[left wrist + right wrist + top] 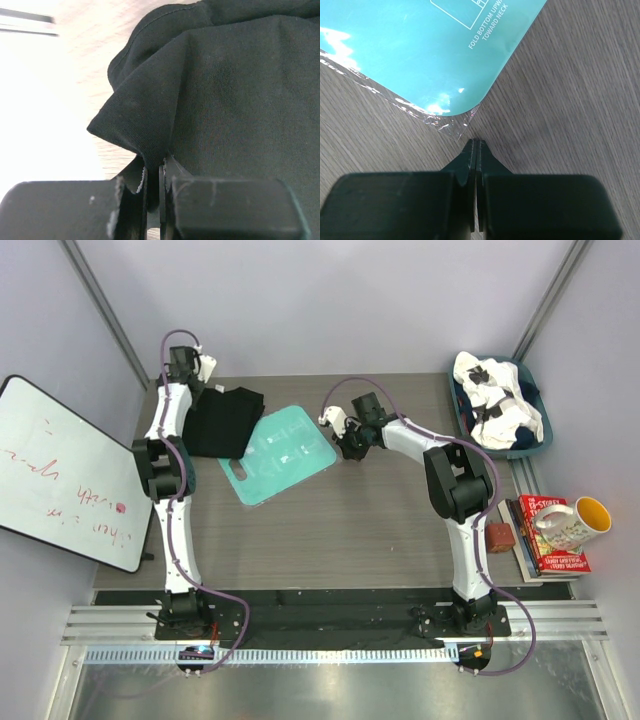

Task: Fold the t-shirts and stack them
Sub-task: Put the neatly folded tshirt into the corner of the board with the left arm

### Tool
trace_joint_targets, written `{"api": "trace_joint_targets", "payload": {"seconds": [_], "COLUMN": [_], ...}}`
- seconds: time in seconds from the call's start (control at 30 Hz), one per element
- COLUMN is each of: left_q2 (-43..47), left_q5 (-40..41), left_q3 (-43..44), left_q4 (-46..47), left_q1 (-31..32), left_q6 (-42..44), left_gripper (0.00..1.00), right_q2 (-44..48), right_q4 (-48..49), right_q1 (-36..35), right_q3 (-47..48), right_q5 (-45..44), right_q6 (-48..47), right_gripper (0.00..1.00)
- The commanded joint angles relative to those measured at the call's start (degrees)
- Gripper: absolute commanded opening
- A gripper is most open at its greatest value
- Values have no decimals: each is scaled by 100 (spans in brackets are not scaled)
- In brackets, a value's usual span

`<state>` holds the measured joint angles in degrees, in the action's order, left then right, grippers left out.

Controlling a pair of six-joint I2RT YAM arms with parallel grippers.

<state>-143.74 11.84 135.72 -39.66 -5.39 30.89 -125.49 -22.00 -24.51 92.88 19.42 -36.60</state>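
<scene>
Top external view.

A: State the position of the black t-shirt [222, 422].

B: It lies folded on the table [380, 530] in the upper left of the frame, and its right edge meets the left edge of the teal board [283, 452]. The patch is about as wide as it is long, so no long axis can be given. Neither collar nor print shows, so which way it points cannot be told.

A: And the second shirt?

B: The white t-shirt with black patches [495, 400] is crumpled in the blue basket [536, 450] at the upper right, well apart from the black one.

A: Report the left gripper [197, 388].

B: It is at the shirt's upper left corner. In the left wrist view the left gripper [154, 172] is clamped on a pinched fold of the black cloth [235, 100], with the jaws nearly together. The fold rises to a peak just above the fingertips.

A: Report the right gripper [346, 448].

B: It is beside the board's right corner. In the right wrist view the right gripper [476, 145] has its jaws pressed together and holds nothing. Its tips lie just beside the rounded corner of the board [420, 50], where clear film [450, 120] overhangs the edge. Contact with the film cannot be told.

A: Surroundings?

B: The table is grey wood-grain with pale walls around it. A whiteboard [60, 475] leans at the left. Books [550, 535] carrying a mug [572, 523] sit at the right edge.
</scene>
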Motion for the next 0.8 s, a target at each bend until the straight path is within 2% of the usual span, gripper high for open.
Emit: {"api": "trace_joint_targets", "payload": {"seconds": [0.0,0.33,0.77], "left_q2": [-110,-321,-418], "left_q5": [696,1268,1470], "left_q3": [51,86,-81], "left_q4": [845,1390,2067], "left_q1": [-59,-182,-454], "left_q6": [443,988,1490], "left_gripper": [0,0,0], "right_q2": [121,174,165], "right_q4": [-472,-472,-428], "right_q1": [-10,-10,-10], "right_q3": [-121,-174,-191], "right_q5": [-149,-158,-140], "right_q6": [-23,-49,-14], "right_gripper": [1,1,1]}}
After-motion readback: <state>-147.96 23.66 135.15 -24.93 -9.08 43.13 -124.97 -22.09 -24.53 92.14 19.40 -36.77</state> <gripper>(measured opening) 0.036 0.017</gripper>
